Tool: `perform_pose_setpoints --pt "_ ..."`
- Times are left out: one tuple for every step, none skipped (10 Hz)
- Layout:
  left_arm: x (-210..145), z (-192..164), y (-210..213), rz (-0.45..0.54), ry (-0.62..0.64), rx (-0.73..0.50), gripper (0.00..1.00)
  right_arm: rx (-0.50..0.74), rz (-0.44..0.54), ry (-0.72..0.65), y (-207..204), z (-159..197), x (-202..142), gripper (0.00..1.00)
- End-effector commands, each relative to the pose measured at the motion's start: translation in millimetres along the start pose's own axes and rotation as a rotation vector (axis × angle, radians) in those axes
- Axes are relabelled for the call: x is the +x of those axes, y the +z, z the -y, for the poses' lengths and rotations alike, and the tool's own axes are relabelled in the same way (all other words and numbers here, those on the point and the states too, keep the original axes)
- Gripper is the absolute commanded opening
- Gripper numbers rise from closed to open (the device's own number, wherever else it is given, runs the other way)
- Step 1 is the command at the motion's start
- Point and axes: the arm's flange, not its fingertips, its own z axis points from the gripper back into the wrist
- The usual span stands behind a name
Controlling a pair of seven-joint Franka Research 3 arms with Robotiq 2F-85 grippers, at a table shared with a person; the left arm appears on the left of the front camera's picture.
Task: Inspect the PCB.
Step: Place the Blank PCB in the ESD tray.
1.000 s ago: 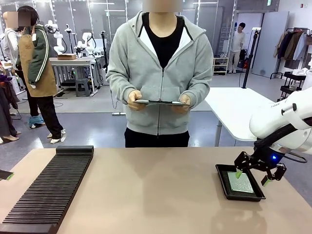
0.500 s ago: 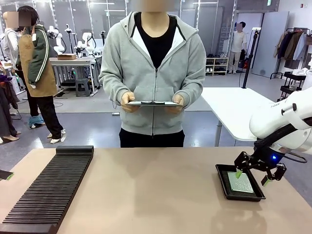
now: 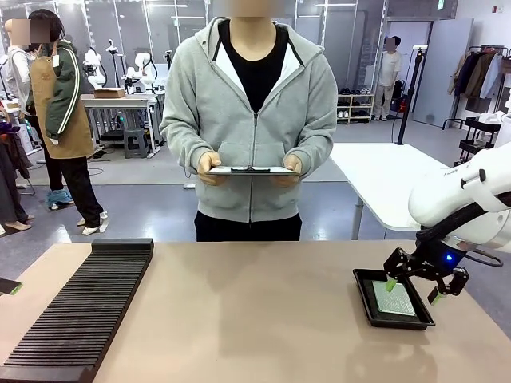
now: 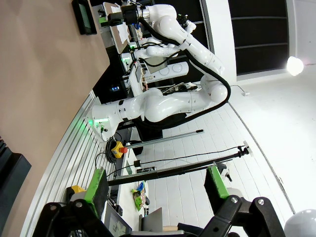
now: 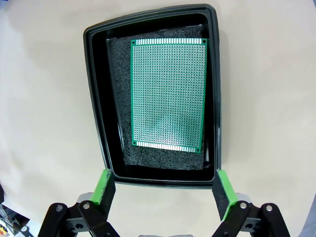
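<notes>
**Green board in black tray, right pincer spread above it**

White right arm enters from the right edge of the front view, bent down over the table's right part. Its black two-finger right gripper [image 3: 413, 290] with green pads hangs just above the near-right end of the shallow black rectangular plastic tray [image 3: 364, 303]. Jaws stand wide apart, holding nothing.

Right wrist view: right gripper [image 5: 162, 191] looks straight down; its two green fingertips [image 5: 103, 185] straddle the tray's near rim [image 5: 158, 180], one off each near corner. No contact with the tray can be made out.

The thin green rectangular PCB [image 5: 168, 94], dotted grid face up, lies flat on dark foam inside the tray, beyond the fingertips and between their lines, untouched. Front view: PCB [image 3: 394, 298] sits in the tray below the gripper.

Left wrist view: left gripper [image 4: 156, 182] is spread wide and empty, pointing away past the beige table edge [image 4: 44, 84] towards the room.

Far side: a person in a grey zip hoodie [image 3: 251, 104] stands holding a clipboard level in both hands. A black ribbed slotted rack [image 3: 84, 307] lies on the table's left part.
</notes>
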Motion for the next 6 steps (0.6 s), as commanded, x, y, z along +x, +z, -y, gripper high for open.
perform_pose_setpoints --pt "3.3 3.0 2.9 -0.003 0.016 0.009 1.00 0.007 0.014 0.004 -2.8 0.0 1.7 1.00" --pt "3.3 3.0 2.9 -0.003 0.016 0.009 1.00 0.007 0.014 0.004 -2.8 0.0 1.7 1.00" --pt "3.3 3.0 2.9 -0.003 0.016 0.009 1.00 0.007 0.014 0.004 -2.8 0.0 1.7 1.00" --pt "3.3 3.0 2.9 -0.003 0.016 0.009 1.00 0.007 0.014 0.004 -2.8 0.0 1.7 1.00" --pt "3.3 3.0 2.9 -0.003 0.016 0.009 1.00 0.007 0.014 0.004 -2.8 0.0 1.7 1.00" --pt "3.3 3.0 2.9 -0.003 0.016 0.009 1.00 0.007 0.014 0.004 -2.8 0.0 1.7 1.00"
